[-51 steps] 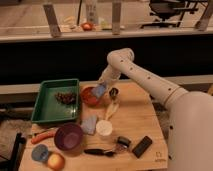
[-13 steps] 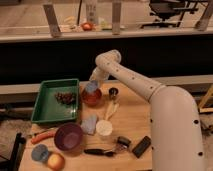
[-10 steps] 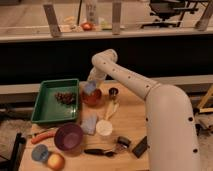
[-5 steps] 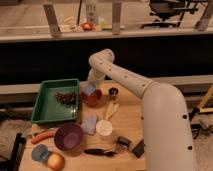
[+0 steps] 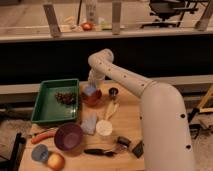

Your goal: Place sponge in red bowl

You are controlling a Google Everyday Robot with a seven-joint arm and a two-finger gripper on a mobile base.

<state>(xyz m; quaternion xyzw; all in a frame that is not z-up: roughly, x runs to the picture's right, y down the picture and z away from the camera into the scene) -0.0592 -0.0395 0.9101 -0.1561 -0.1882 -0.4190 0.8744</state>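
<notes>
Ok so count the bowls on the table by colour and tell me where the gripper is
Red bowl: 1, with the sponge just above it
Purple bowl: 1
Blue bowl: 1
Total: 3 bowls
The gripper hangs just above the red bowl.

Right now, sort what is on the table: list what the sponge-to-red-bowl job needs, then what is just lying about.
Job:
sponge, at the gripper's fingers over the bowl
red bowl
gripper, just above the bowl

Lying about:
green tray
purple bowl
carrot
apple
white cup
</notes>
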